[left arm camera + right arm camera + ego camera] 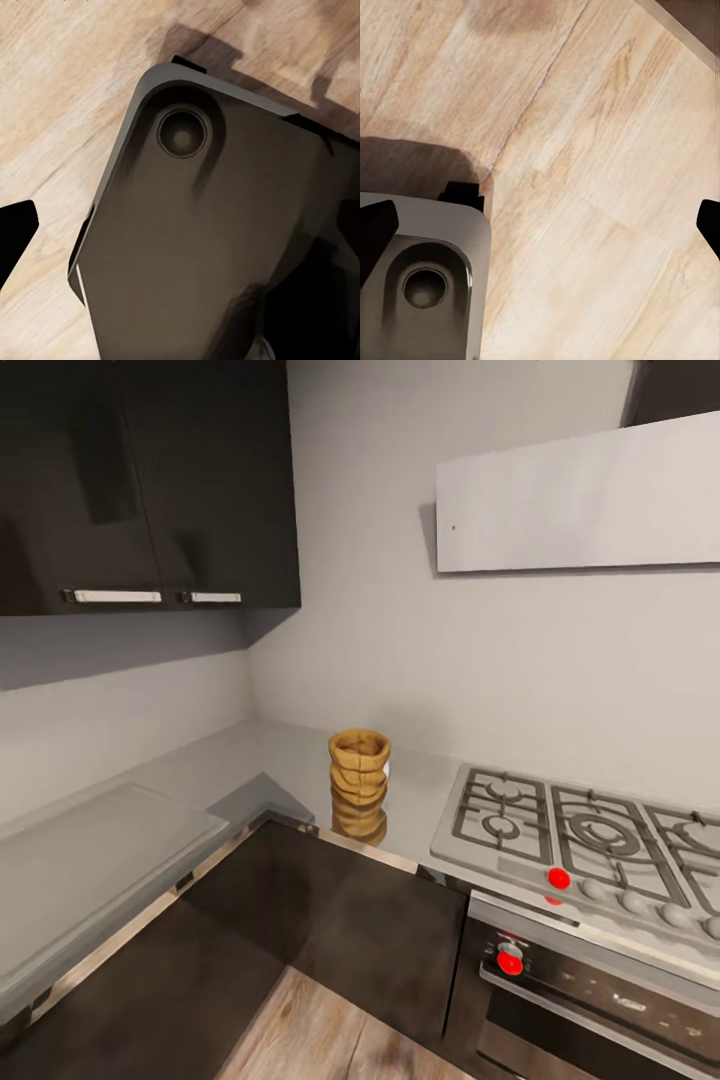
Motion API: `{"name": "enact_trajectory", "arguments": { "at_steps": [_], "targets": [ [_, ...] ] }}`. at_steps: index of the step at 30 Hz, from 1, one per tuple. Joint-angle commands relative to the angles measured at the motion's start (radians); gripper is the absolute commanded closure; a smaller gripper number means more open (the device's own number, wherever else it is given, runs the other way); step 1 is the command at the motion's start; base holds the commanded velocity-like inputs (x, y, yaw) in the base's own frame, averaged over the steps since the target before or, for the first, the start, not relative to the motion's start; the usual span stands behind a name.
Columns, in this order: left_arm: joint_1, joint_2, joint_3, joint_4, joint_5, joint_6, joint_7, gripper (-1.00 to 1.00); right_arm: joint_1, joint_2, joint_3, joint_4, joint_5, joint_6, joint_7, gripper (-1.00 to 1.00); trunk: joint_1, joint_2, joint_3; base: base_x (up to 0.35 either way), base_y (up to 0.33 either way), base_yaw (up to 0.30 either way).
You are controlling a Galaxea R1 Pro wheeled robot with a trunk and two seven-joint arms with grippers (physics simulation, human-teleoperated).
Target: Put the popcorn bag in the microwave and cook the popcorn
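Both arms hang low beside the robot, their wrist cameras pointed down at the wooden floor (585,150) and the robot's own dark base (210,240), a carrying posture that suits driving rather than reaching. In the right wrist view the right hand (540,221) stands apart, its two dark fingertips (375,225) at opposite edges with bare floor between them. In the left wrist view two dark fingertips (15,229) of the left hand show at opposite edges; that hand is apart too.

Out ahead, in the head view, the popcorn bag (359,765) stands upright on the grey surface (230,760), in the inner corner where the two runs meet, its open rolled rim up and its reflection on the glossy top below it. The gas hob (590,835) lies near it, apart, over the built-in oven (600,1000). Dark wall cabinets (150,480) hang above. The bag looks untouched, so the approach is likely the step in hand.
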Motion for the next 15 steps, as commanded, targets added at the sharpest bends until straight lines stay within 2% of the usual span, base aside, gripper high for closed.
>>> {"name": "enact_trajectory", "arguments": {
  "at_steps": [1, 13, 15],
  "targets": [
    [0.000, 0.000, 0.004, 0.000, 0.000, -0.004, -0.001, -1.00, -0.001, 0.001, -0.008, 0.003, 0.010, -0.005, -0.006, -1.00, 0.000, -0.001, -0.001, 0.000, 0.000, 0.000],
    [0.000, -0.002, 0.003, 0.000, 0.000, -0.006, -0.001, -1.00, -0.001, 0.003, -0.008, 0.003, 0.013, -0.005, -0.007, -1.00, 0.000, -0.001, -0.001, 0.000, 0.000, 0.000],
    [0.000, -0.002, 0.002, 0.000, 0.000, -0.006, -0.001, -1.00, -0.001, -0.005, -0.005, 0.001, 0.017, 0.003, 0.001, -1.00, 0.000, -0.001, -0.001, 0.000, 0.000, 0.000]
  ]
}}
